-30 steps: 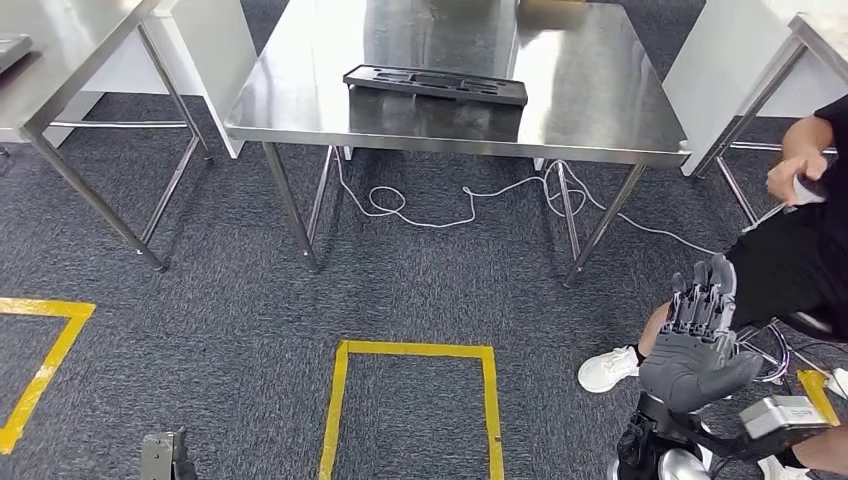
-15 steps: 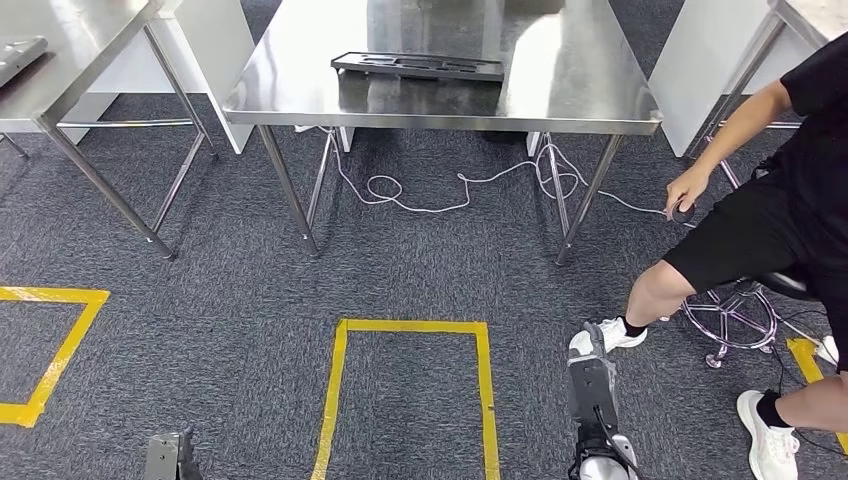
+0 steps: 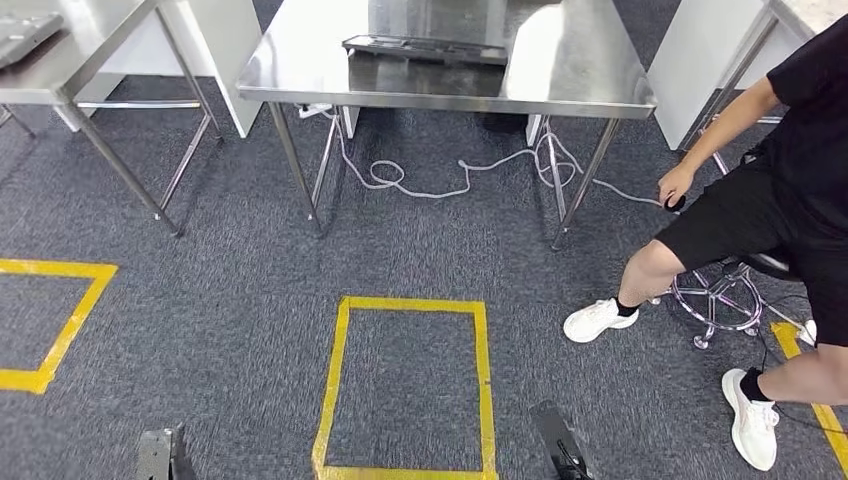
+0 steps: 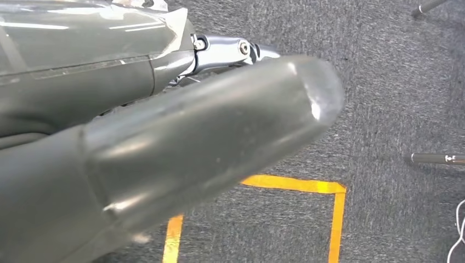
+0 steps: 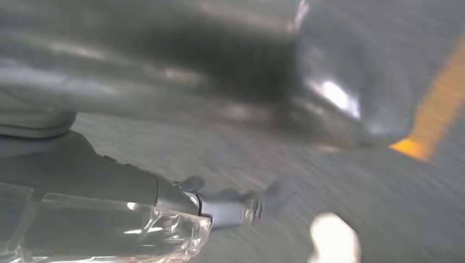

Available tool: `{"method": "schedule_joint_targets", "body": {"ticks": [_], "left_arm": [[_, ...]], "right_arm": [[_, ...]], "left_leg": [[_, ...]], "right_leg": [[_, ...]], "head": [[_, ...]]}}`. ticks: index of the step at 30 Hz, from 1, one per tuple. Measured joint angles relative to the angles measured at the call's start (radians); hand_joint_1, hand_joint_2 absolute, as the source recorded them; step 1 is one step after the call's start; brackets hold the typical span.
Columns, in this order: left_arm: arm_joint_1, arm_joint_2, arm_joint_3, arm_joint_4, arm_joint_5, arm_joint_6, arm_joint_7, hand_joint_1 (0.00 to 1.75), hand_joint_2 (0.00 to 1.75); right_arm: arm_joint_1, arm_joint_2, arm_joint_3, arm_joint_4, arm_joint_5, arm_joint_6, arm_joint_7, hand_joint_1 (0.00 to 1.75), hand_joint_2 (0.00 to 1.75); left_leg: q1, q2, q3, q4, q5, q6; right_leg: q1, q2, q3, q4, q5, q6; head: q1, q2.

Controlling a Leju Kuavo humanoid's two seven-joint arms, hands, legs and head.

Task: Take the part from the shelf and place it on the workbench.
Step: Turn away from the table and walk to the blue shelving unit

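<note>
With both arms hanging, the black part is seen from the head lying on the steel workbench. At the left wrist, the left hand grasps nothing; finger spread cannot be told. The right hand is blurred, its state unreadable.

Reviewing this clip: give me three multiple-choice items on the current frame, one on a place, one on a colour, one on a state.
1. Where does the black tray lie?
A. on the steel table
B. on the carpet
C. on the stool

2. What colour is the tape square on the floor?
A. red
B. yellow
C. white

3. How is the person posed?
A. lying down
B. kneeling on the table
C. seated on a stool

Answers: 1 A, the tray rests on the steel table top. 2 B, the tape outline on the grey carpet is yellow. 3 C, the person sits on the chrome stool, both feet on the floor.
</note>
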Motion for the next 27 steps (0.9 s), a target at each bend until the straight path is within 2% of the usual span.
{"method": "schedule_joint_targets", "body": {"ticks": [2,3,4,5,6,7,8,9,10,11,12,13,14,15,17,18,19,20,21,22,24,25,26,27], "left_arm": [[-0.001,0.000,-0.004,0.000,-0.004,-0.003,0.000,0.00,0.00],[-0.001,0.000,-0.007,0.000,-0.005,-0.004,0.000,0.00,0.00],[-0.001,0.000,-0.009,0.000,-0.006,-0.004,0.000,0.00,0.00],[0.000,0.000,-0.011,0.000,-0.006,-0.004,0.000,0.00,0.00],[0.000,0.000,-0.013,0.000,-0.006,-0.004,0.000,0.00,0.00],[0.000,0.000,-0.016,0.000,-0.006,-0.004,0.000,0.00,0.00],[0.000,0.000,-0.018,0.000,-0.006,-0.004,0.000,0.00,0.00],[-0.001,0.001,-0.020,-0.001,-0.006,-0.004,0.000,0.00,0.00],[-0.001,0.002,-0.021,-0.001,-0.007,-0.004,0.000,0.00,0.00],[-0.001,0.002,-0.022,-0.001,-0.007,-0.004,0.000,0.00,0.00],[-0.001,0.003,-0.022,-0.001,-0.007,-0.005,0.000,0.00,0.00],[0.000,0.003,-0.022,0.000,-0.007,-0.005,0.000,0.00,0.00],[0.001,0.003,-0.022,0.000,-0.007,-0.005,0.000,0.00,0.00],[0.002,0.003,-0.023,0.000,-0.007,-0.005,0.000,0.00,0.00],[0.002,0.003,-0.023,0.000,-0.007,-0.005,0.000,0.00,0.00],[0.003,0.003,-0.023,0.000,-0.007,-0.005,0.000,0.00,0.00],[0.003,0.003,-0.023,0.000,-0.007,-0.005,0.000,0.00,0.00],[0.003,0.003,-0.024,0.000,-0.007,-0.005,0.000,0.00,0.00],[0.003,0.003,-0.024,0.000,-0.007,-0.005,0.000,0.00,0.00],[0.002,0.003,-0.025,0.000,-0.007,-0.005,0.000,0.00,0.00],[0.000,0.003,-0.026,0.000,-0.007,-0.004,0.000,0.00,0.00],[-0.001,0.002,-0.027,0.000,-0.007,-0.003,0.000,0.00,0.00],[-0.001,0.002,-0.027,0.000,-0.008,-0.002,0.000,0.00,0.00],[-0.001,0.002,-0.027,0.001,-0.008,-0.001,0.000,0.00,0.00]], "right_arm": [[0.009,-0.005,0.000,0.056,0.009,0.040,0.046,0.00,0.00],[0.014,-0.006,0.000,0.080,0.011,0.060,0.068,0.00,0.00],[0.020,-0.007,0.000,0.100,0.011,0.079,0.088,0.00,0.00],[0.027,-0.008,0.000,0.117,0.011,0.097,0.105,0.00,0.00],[0.032,-0.008,0.000,0.129,0.011,0.111,0.117,0.00,0.00],[0.035,-0.008,0.000,0.140,0.011,0.121,0.125,0.00,0.00],[0.036,-0.008,-0.001,0.149,0.011,0.125,0.129,0.00,0.00],[0.035,-0.008,-0.001,0.157,0.011,0.128,0.131,0.00,0.00],[0.034,-0.009,-0.001,0.164,0.011,0.129,0.133,0.00,0.00],[0.035,-0.009,-0.001,0.170,0.011,0.130,0.134,0.00,0.00],[0.036,-0.009,-0.002,0.177,0.011,0.130,0.135,0.00,0.00],[0.038,-0.009,-0.002,0.183,0.011,0.130,0.136,0.00,0.00],[0.040,-0.009,-0.003,0.188,0.011,0.131,0.138,0.00,0.00],[0.040,-0.009,-0.004,0.192,0.011,0.131,0.138,0.00,0.00],[0.039,-0.009,-0.006,0.196,0.011,0.131,0.139,0.00,0.00],[0.039,-0.009,-0.007,0.198,0.011,0.131,0.139,0.00,0.00],[0.039,-0.009,-0.008,0.200,0.012,0.131,0.139,0.00,0.00],[0.040,-0.009,-0.008,0.202,0.014,0.133,0.141,0.00,0.00],[0.040,-0.010,-0.008,0.204,0.019,0.138,0.147,0.00,0.00],[0.040,-0.010,-0.008,0.206,0.027,0.144,0.156,0.00,0.00],[0.041,-0.010,-0.008,0.209,0.045,0.160,0.184,0.00,0.00],[0.043,-0.010,-0.007,0.210,0.055,0.167,0.202,0.00,0.00],[0.045,-0.009,-0.006,0.212,0.067,0.175,0.220,0.00,0.00],[0.048,-0.009,-0.003,0.215,0.081,0.183,0.241,0.00,0.00]], "left_leg": [[0.000,0.001,-0.035,-0.001,0.026,0.000],[0.000,0.002,-0.052,0.000,0.039,-0.002],[0.002,0.004,-0.070,0.000,0.053,-0.005],[0.004,0.005,-0.088,0.001,0.066,-0.010],[0.006,0.007,-0.106,0.003,0.079,-0.016],[0.007,0.008,-0.122,0.006,0.091,-0.024],[0.007,0.009,-0.136,0.013,0.100,-0.031],[0.006,0.011,-0.147,0.020,0.110,-0.038],[0.005,0.012,-0.155,0.027,0.118,-0.044],[0.006,0.013,-0.160,0.031,0.127,-0.049],[0.009,0.012,-0.163,0.033,0.133,-0.055],[0.013,0.011,-0.169,0.041,0.121,-0.059],[0.016,0.010,-0.177,0.065,0.087,-0.063],[0.019,0.009,-0.189,0.107,0.035,-0.066],[0.021,0.006,-0.215,0.240,-0.076,-0.070],[0.021,0.005,-0.220,0.301,-0.101,-0.072],[0.022,0.005,-0.216,0.341,-0.102,-0.073],[0.024,0.005,-0.198,0.347,-0.083,-0.072],[0.025,0.005,-0.162,0.318,-0.058,-0.071],[0.027,0.004,-0.111,0.262,-0.041,-0.069],[0.025,-0.001,-0.008,0.126,-0.047,-0.064],[0.022,-0.003,0.021,0.079,-0.061,-0.059],[0.018,-0.005,0.031,0.053,-0.069,-0.053],[0.015,-0.004,0.028,0.044,-0.068,-0.044]], "right_leg": [[-0.008,0.002,-0.043,0.132,-0.087,-0.004],[-0.014,0.002,-0.054,0.191,-0.106,0.004],[-0.020,0.002,-0.052,0.225,-0.101,0.017],[-0.025,0.002,-0.033,0.227,-0.080,0.034],[-0.032,0.002,0.004,0.193,-0.055,0.050],[-0.038,0.002,0.057,0.130,-0.042,0.061],[-0.041,0.003,0.118,0.046,-0.043,0.065],[-0.041,0.004,0.165,-0.025,-0.057,0.062],[-0.038,0.005,0.195,-0.073,-0.071,0.056],[-0.034,0.007,0.203,-0.096,-0.078,0.049],[-0.038,0.006,0.195,-0.093,-0.078,0.039],[-0.041,0.004,0.187,-0.089,-0.070,0.029],[-0.044,0.001,0.178,-0.087,-0.060,0.017],[-0.045,-0.001,0.168,-0.086,-0.049,0.004],[-0.035,-0.005,0.145,-0.085,-0.025,-0.014],[-0.030,-0.006,0.133,-0.084,-0.013,-0.017],[-0.026,-0.006,0.119,-0.082,-0.001,-0.017],[-0.023,-0.006,0.105,-0.080,0.009,-0.015],[-0.022,-0.006,0.090,-0.078,0.019,-0.013],[-0.021,-0.005,0.078,-0.074,0.027,-0.010],[-0.017,-0.004,0.061,-0.067,0.039,0.000],[-0.016,-0.005,0.055,-0.065,0.044,0.007],[-0.015,-0.005,0.049,-0.065,0.052,0.014],[-0.014,-0.006,0.043,-0.064,0.059,0.021]], "head": [[0.006,0.000],[0.008,0.000],[0.009,0.000],[0.010,0.000],[0.010,0.000],[0.010,0.000],[0.010,0.000],[0.010,0.000],[0.010,0.000],[0.009,0.000],[0.007,0.000],[0.004,0.000],[0.002,0.000],[0.000,0.000],[-0.002,0.000],[-0.002,0.000],[-0.002,0.000],[-0.002,0.000],[-0.002,0.000],[-0.002,0.000],[-0.002,0.000],[-0.001,0.000],[0.000,0.000],[0.001,0.000]]}}
